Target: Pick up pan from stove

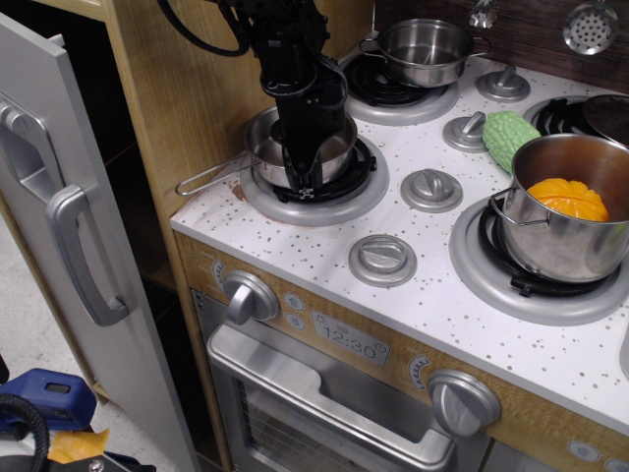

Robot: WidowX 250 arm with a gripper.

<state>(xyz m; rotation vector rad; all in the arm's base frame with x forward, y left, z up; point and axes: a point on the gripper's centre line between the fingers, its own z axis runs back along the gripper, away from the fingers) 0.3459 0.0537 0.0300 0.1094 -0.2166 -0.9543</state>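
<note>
The pan [261, 149] is a small shiny steel saucepan with a thin wire-loop handle [208, 178] pointing left. It hangs over the left side of the front left burner [360, 189] of the stove [432, 295], tilted a little. My gripper [308, 185] comes down from above, black, and is shut on the pan's near rim, one finger inside and one outside. The fingertips reach down near the burner grate.
A shallow two-handled steel pot [425, 49] sits on the back burner. A deeper steel pot [570, 231] holding an orange thing is on the right burner, with a green toy vegetable [511, 140] behind it. Grey knobs [430, 189] dot the top. A wooden wall and grey door [69, 246] stand at left.
</note>
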